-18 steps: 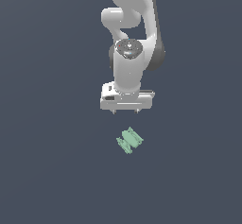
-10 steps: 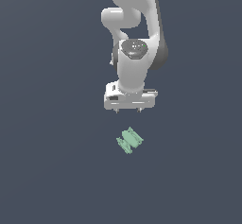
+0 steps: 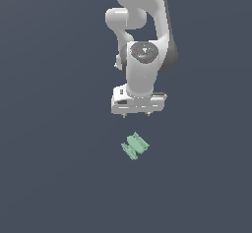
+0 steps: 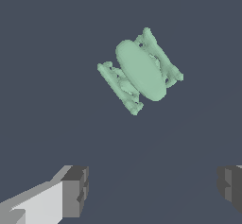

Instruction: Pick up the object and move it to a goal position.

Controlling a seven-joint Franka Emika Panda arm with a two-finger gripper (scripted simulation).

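The object is a small pale mint-green piece with ridged, notched sides, lying alone on the dark grey floor. In the wrist view the object shows a smooth oval top between two ridged rails, turned at a slant. My white gripper hangs above and a little behind it, apart from it, fingers pointing down. In the wrist view the gripper is open, its two grey fingertips spread wide with nothing between them.
The white arm rises behind the gripper in the exterior view. Plain dark grey floor surrounds the object on all sides.
The gripper has shifted slightly toward the exterior view's right, at about the same height. The object has not moved.
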